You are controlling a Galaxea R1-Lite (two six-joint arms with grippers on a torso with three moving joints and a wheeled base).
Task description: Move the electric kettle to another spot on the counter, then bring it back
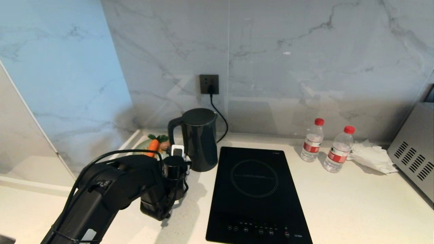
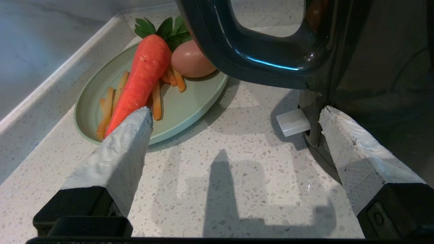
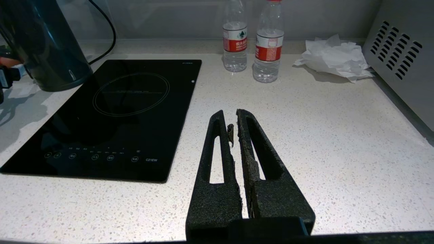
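Two hands to track. Your left hand is spread wide with nothing in it, low beside the electric kettle, lined up with the loop handle, probably so the fingers can close round it. Just behind sits a green plate with a carrot, so watch that side. That kettle stands at the back of the counter, by the induction hob. Over right, your right hand hangs parked, fingers nearly together, empty.
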